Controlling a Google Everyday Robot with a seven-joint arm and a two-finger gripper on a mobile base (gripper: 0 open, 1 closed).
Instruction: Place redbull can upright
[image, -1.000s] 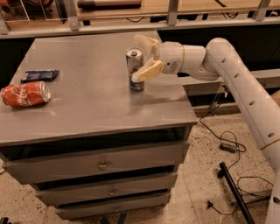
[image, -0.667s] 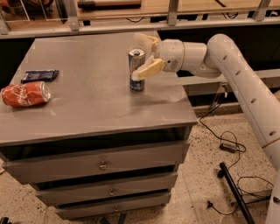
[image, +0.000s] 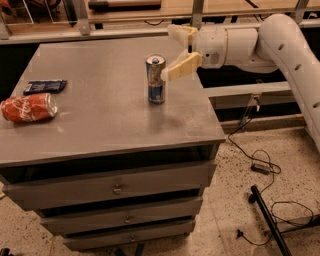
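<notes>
The grey metal tabletop (image: 100, 125) fills most of the view, sitting on a grey cabinet with three drawers (image: 120, 200). My white arm (image: 280, 40) reaches in from the right over the tabletop's back right corner. At its end my gripper (image: 169, 52) hangs above the surface with its two cream fingers spread wide apart, one towards the back edge and one nearer the camera, and nothing held between them.

The slim silver and blue redbull can (image: 156, 80) stands upright on the tabletop, right of centre and towards the back, silver top facing up. It is just left of my gripper. The tip of my nearer finger (image: 181, 67) lies against the can's upper right edge in this view, and I cannot tell whether it touches the can. The farther finger is well apart from the can.

A fatter red cola can (image: 29, 107) lies on its side near the left edge, well apart from the redbull can. Just behind it lies a flat dark blue packet (image: 45, 86). Black cables (image: 260, 167) trail across the speckled floor to the right of the cabinet.
</notes>
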